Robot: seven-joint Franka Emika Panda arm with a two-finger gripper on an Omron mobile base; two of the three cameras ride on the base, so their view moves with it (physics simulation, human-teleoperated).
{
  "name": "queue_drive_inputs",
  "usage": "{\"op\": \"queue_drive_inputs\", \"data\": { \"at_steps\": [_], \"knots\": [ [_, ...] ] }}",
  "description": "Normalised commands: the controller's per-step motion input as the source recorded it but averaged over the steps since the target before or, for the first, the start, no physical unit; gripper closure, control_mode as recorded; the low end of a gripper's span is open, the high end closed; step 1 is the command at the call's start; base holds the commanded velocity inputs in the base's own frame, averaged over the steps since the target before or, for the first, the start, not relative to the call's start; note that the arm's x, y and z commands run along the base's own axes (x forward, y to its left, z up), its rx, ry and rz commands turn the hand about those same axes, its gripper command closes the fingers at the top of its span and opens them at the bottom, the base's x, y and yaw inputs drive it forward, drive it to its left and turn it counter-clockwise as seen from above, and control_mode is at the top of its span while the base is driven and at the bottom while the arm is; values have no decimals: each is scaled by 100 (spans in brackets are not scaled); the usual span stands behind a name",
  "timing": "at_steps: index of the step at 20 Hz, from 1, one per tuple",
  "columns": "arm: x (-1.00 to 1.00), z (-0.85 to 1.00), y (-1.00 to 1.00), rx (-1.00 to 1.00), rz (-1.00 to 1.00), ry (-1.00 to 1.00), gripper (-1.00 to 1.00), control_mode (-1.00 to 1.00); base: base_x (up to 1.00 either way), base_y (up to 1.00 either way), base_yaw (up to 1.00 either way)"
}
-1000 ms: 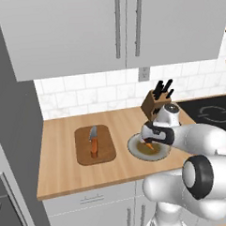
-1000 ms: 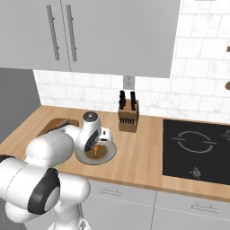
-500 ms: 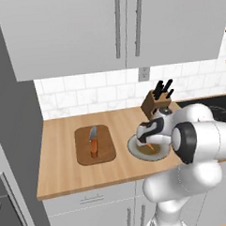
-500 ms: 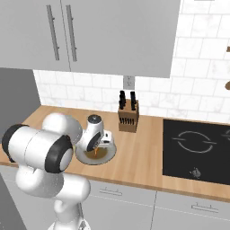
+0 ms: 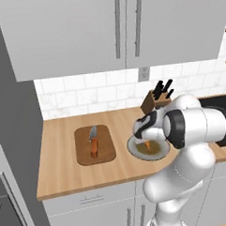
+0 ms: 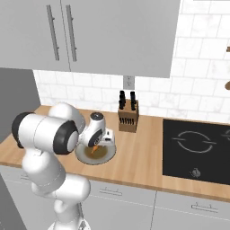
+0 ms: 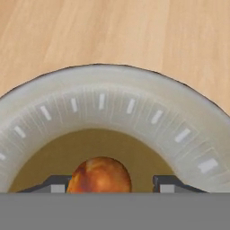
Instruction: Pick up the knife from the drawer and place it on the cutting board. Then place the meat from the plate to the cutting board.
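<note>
The knife (image 5: 93, 143) is found lying on the cutting board (image 5: 83, 153), its orange-red handle pointing toward the front edge of the worktop (image 5: 62, 176) and its short blade toward the tiled wall. The board is placed on the left part of the worktop, well clear of the back wall and nearer the left end than the middle.

The plate (image 5: 135, 151) is set to the right of the board, apart from it, roughly midway between the front edge and the wall. In the right base view the plate (image 6: 107, 156) is seen in front of and to the left of the knife block (image 6: 127, 117), which stands against the back wall, left of the black hob (image 6: 197, 148).

The meat (image 7: 100, 175) is seen in the hand view resting on the darker well of the plate (image 7: 112, 105), between the two fingertips (image 7: 55, 184). The gripper (image 7: 105, 185) is lowered over the plate, with a finger at either side of the meat. The left finger appears to be against the lump; a narrow gap is seen on the right side. The meat is not gripped. In both base views the gripper (image 5: 147, 140) (image 6: 95, 143) is seen directly above the plate with the orange lump below it.
</note>
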Motion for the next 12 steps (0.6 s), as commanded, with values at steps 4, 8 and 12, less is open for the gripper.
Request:
{"op": "queue_drive_inputs", "data": {
  "at_steps": [4,8,12],
  "knots": [
    [0,-16,9,-1,0,0,100,-100,0,0,0],
    [-11,-4,5,0,2,0,100,-100,0,0,0],
    [-28,33,3,1,3,-4,100,-100,0,0,0]
  ]
}}
